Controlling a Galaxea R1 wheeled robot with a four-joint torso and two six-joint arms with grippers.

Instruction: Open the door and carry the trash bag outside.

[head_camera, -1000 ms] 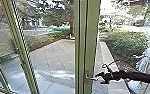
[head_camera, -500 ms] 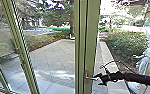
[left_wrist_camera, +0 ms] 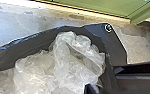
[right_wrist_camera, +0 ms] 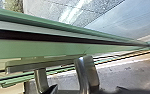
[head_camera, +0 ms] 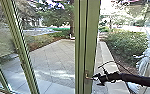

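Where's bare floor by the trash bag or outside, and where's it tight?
Floor between the trash bag and green frame; outside, paving up to the planting bed. Crowded at the door handle: the right gripper is there.

From high up in the head view, the tall green door post (head_camera: 92, 37) and the grey paved yard (head_camera: 51, 55) are looked at, forward and down. In the right wrist view, the shiny metal handle (right_wrist_camera: 41, 77) on the post is seen from very near. Post, handle and some paving are shared by these two views. In the left wrist view, the black plastic trash bag (left_wrist_camera: 28, 47) is looked down on from close above.
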